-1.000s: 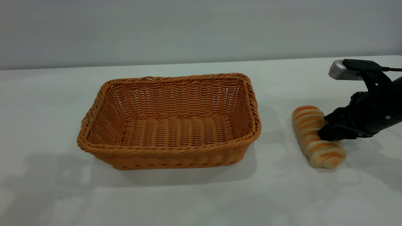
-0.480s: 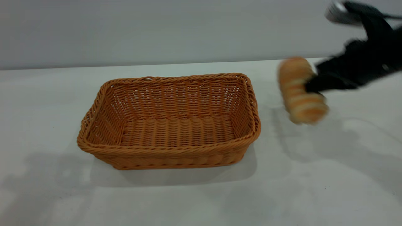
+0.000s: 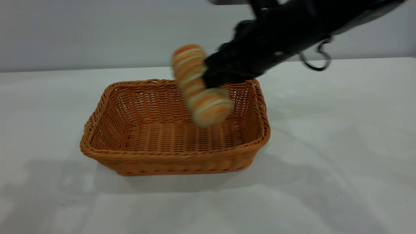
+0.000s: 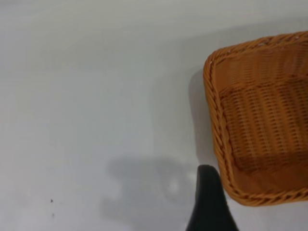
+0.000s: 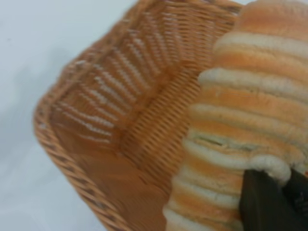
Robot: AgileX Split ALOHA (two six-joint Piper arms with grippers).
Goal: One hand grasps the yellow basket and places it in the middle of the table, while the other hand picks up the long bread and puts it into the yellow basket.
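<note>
Long bread is held tilted in the closed right gripper, above the yellow basket on the table; left gripper's fingers' state is unclear.

An orange-tan woven wicker basket with a braided rim sits on a white table marked with soft grey shadows and a few faint dark specks. The bread is banded crosswise in orange-brown and cream stripes. The right gripper and its arm are black. The left gripper shows as a black finger. Behind, the wall is pale grey.
</note>
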